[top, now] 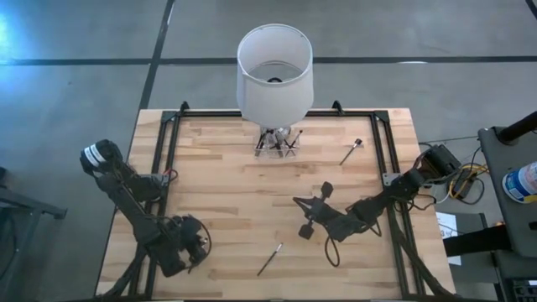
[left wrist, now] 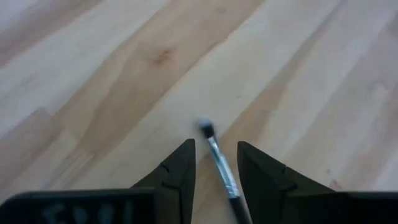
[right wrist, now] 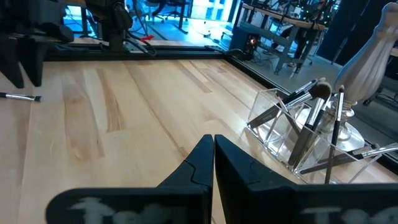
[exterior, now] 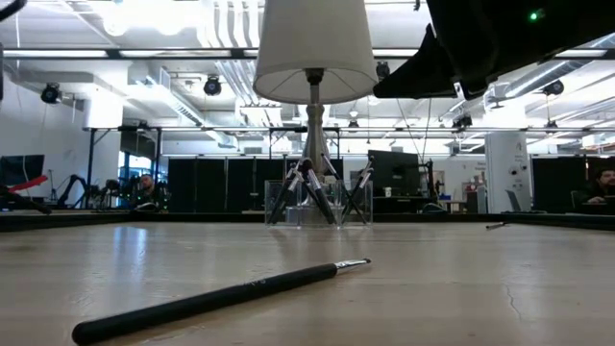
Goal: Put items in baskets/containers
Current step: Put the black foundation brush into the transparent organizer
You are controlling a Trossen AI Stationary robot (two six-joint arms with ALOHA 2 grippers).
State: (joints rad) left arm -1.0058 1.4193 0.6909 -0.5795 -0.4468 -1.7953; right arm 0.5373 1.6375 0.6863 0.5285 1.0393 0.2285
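Left gripper hovering open, straddling brush lying flat on worktop. You're risking pinching slim handle off-centre, flicking it away. Right gripper waiting shut near holder.

Wood table: 3 loose brushes, clear holder, lamp.

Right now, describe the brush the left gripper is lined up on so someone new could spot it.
Start at the white lamp on the table's far edge, then cross to the near edge. There a thin dark brush lies alone on bare wood, between the open fingers of the left gripper. The other two loose brushes lie near the front middle and far off, near the right rail.
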